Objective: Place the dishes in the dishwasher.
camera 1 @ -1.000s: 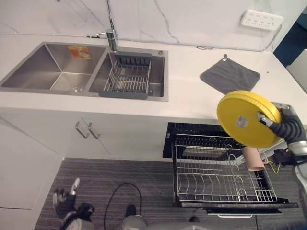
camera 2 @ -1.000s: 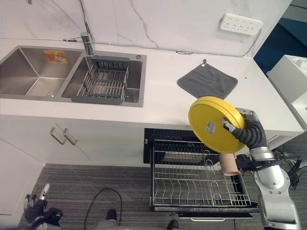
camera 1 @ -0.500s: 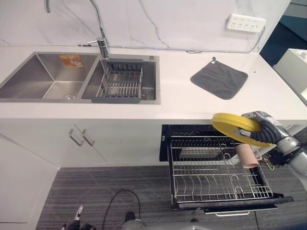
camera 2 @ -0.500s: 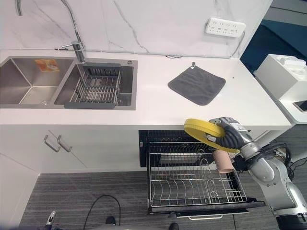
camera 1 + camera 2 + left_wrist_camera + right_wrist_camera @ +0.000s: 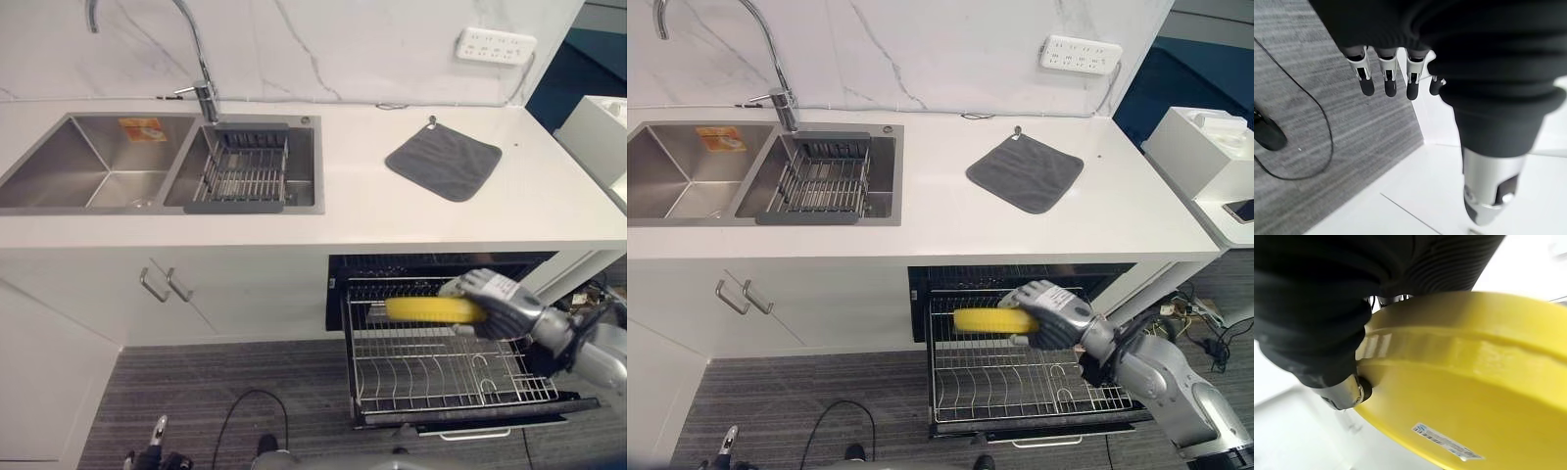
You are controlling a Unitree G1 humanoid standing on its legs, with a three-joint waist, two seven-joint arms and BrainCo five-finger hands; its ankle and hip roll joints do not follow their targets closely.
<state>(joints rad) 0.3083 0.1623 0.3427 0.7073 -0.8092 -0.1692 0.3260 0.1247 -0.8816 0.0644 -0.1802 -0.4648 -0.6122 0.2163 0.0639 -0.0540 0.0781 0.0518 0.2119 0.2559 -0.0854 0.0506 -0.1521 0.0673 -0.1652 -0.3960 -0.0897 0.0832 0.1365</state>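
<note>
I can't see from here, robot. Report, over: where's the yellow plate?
Right hand shut on yellow plate, edge-on over the pulled-out dishwasher rack. Left hand open, low by the floor. Nothing blocking.

We see bright, even light over the white counter (image 5: 372, 211), with a soft sheen in the steel sink (image 5: 98, 162) beside it. Below the counter the dishwasher rack (image 5: 1019, 387) sits shadowed. The yellow plate (image 5: 1474, 396) (very close) looks soft, with glare streaks.
</note>
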